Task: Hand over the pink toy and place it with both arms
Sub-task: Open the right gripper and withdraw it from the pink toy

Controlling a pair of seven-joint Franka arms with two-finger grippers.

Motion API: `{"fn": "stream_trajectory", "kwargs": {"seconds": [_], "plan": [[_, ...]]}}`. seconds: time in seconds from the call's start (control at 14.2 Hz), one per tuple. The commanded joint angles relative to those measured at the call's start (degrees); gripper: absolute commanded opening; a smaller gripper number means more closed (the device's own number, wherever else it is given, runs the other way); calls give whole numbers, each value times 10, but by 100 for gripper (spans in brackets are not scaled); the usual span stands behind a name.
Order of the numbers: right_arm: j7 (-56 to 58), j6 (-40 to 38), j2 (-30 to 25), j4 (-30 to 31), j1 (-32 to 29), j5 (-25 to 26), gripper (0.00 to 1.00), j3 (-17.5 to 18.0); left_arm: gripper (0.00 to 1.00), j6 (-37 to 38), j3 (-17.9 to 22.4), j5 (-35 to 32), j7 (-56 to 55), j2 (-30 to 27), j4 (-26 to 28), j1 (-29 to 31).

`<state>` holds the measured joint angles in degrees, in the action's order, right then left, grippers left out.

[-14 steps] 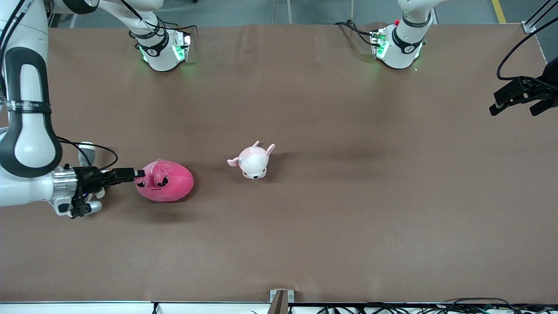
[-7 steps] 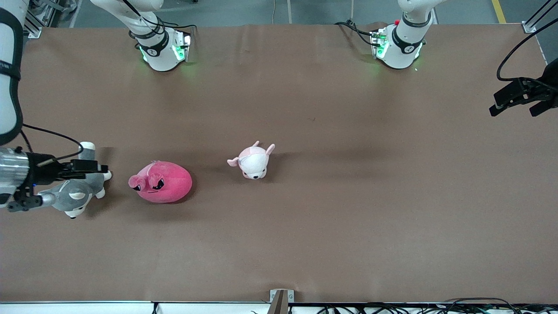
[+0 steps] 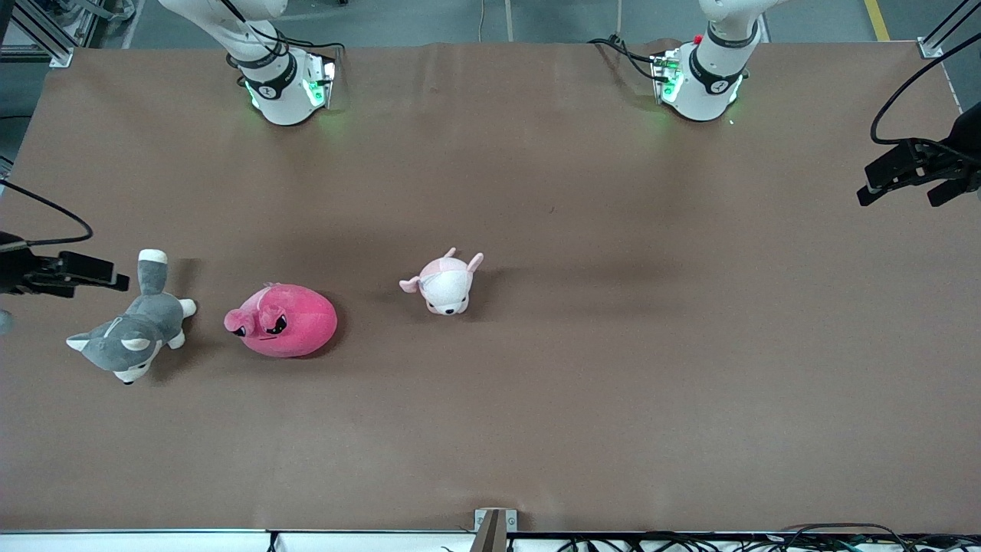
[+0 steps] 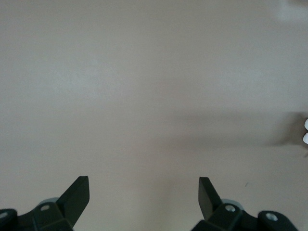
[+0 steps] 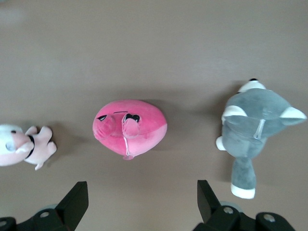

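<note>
The pink toy (image 3: 282, 320) is a round hot-pink plush with dark eyes. It lies on the brown table (image 3: 582, 383) toward the right arm's end, and nothing holds it. It also shows in the right wrist view (image 5: 131, 127). My right gripper (image 3: 115, 280) is open and empty. It hangs over the table's edge at the right arm's end, beside the husky's tail and well clear of the toy; its jaws (image 5: 142, 192) stand wide apart. My left gripper (image 3: 897, 192) is open and empty over the left arm's end of the table, and its wrist view (image 4: 143, 187) shows almost only bare table.
A grey-and-white plush husky (image 3: 130, 333) lies beside the pink toy toward the right arm's end; it also shows in the right wrist view (image 5: 252, 130). A small pale pink-and-white plush animal (image 3: 444, 282) lies near the table's middle. The arm bases (image 3: 287, 88) stand along the table's edge farthest from the front camera.
My right gripper has drawn back from the pink toy toward the right arm's end of the table, uncovering the husky. The toy shifted slightly that way. The left arm has hardly moved.
</note>
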<state>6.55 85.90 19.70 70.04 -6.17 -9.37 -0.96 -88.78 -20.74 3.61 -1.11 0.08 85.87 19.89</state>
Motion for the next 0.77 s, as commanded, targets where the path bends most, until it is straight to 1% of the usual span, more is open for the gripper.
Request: {"fn": "stream_trajectory", "kwargs": {"seconds": [0.0,0.14,0.21,0.28,0.42,0.63,0.7], "plan": [[-28,-2,-22,0,-4,43,100,8,100,2,96,-10,4,5,-11,-98],[-27,4,-22,-4,-3,62,100,10,100,3,175,-10,4,5,-11,-172],[-28,4,-22,-5,-3,67,100,9,100,3,195,-10,5,5,-11,-192],[-29,4,-22,-5,-3,68,100,9,100,3,201,-10,4,5,-11,-198],[-29,5,-26,-5,-2,70,100,8,100,2,201,-10,4,5,-11,-198],[-37,17,-59,8,5,73,100,8,100,2,200,-9,4,5,-11,-198],[-37,19,-75,16,5,82,100,7,100,2,200,-9,4,5,-11,-198]]}}
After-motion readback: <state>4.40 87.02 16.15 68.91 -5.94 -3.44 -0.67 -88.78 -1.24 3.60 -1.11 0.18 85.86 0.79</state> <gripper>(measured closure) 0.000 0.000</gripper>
